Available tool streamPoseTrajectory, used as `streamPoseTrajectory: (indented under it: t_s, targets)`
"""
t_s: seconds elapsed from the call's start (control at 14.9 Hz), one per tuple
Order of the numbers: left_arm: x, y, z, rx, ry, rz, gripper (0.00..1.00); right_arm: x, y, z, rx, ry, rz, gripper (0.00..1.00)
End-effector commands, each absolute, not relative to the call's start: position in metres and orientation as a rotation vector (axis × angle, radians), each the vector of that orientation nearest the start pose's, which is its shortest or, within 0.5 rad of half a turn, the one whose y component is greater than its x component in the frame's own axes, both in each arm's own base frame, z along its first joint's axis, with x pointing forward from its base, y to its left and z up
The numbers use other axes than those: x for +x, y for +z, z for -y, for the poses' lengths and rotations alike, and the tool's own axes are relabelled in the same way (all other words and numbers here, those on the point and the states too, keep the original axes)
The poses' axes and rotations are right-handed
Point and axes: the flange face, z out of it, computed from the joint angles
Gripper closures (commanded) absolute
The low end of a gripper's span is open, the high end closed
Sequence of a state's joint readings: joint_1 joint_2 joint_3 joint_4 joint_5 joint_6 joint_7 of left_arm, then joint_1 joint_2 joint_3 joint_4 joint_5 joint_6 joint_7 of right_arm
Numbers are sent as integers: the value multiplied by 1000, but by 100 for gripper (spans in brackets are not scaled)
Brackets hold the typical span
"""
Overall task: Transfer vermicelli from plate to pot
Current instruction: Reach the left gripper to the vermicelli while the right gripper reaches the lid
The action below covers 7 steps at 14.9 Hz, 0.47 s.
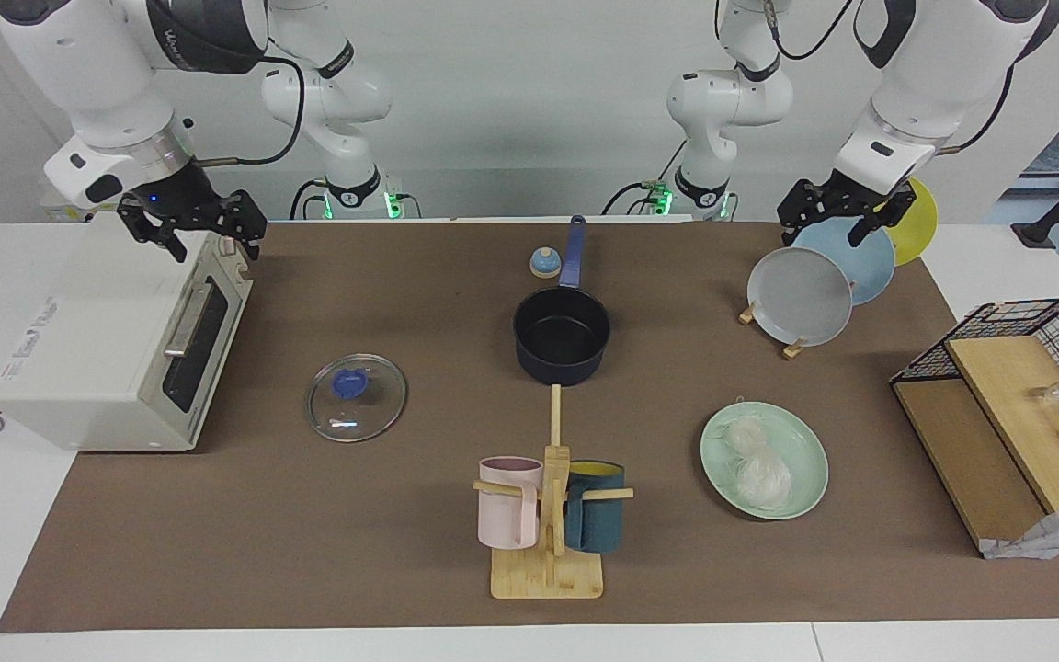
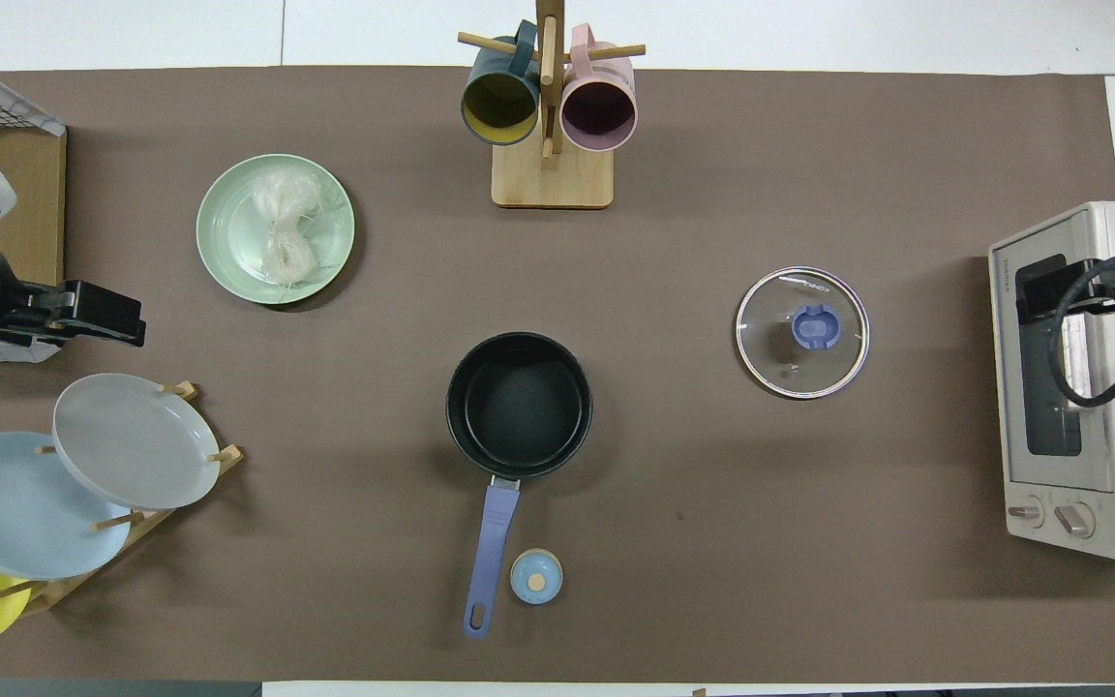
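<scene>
The vermicelli (image 1: 759, 464) lies as two whitish clumps on the mint-green plate (image 1: 798, 434), toward the left arm's end of the table; both also show in the overhead view, the vermicelli (image 2: 282, 227) on the plate (image 2: 226, 237). The dark navy pot (image 1: 562, 331) stands mid-table, black inside bare, its blue handle pointing toward the robots; the overhead view shows the pot (image 2: 519, 407) too. My left gripper (image 1: 837, 230) hangs open and empty over the plate rack, also seen from overhead (image 2: 136, 327). My right gripper (image 1: 210, 246) hangs open and empty over the toaster oven, also seen from overhead (image 2: 1030, 290).
A glass lid (image 1: 356, 397) lies flat beside the pot toward the right arm's end. A toaster oven (image 1: 107, 349) stands at that end. A mug rack (image 1: 548, 552) holds a pink and a teal mug. A plate rack holds a grey plate (image 1: 801, 296), a blue and a yellow one. A wire basket (image 1: 1035, 322) and a small blue bell (image 1: 544, 263) also stand here.
</scene>
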<state>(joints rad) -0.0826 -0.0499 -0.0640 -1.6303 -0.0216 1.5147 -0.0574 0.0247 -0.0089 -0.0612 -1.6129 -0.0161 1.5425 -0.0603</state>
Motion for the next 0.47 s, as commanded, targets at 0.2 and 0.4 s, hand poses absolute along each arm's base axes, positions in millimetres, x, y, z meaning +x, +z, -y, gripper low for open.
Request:
streamPoseTrajectory:
  t_s: [0.2,0.4]
  targets:
    - [528,622,80,-3153,117,-134,0,547,611,20,-3138,92,36,0]
    - [529,623,78,-3153,100,-132,0,545,614,19,-3125,76,31,0]
